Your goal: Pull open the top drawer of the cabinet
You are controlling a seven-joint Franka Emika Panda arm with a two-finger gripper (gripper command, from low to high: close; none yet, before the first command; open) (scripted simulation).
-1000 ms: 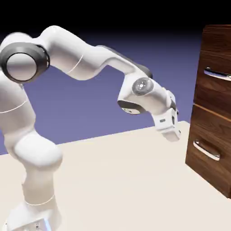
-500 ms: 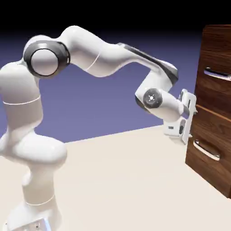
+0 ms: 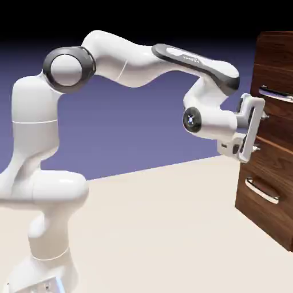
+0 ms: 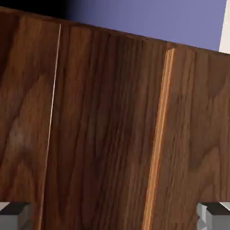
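Claw [image 3: 261, 133] spans open wood (fingertips [image 4: 214, 216] wide apart) near drawer edges [image 4: 158, 139].

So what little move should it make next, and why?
Probably a small rise toward the curved silver bar handle on the dark walnut-grain top drawer, fingers kept apart. The white two-finger gripper is open, sits lower than that handle, and its own camera shows only wood between the fingertips.
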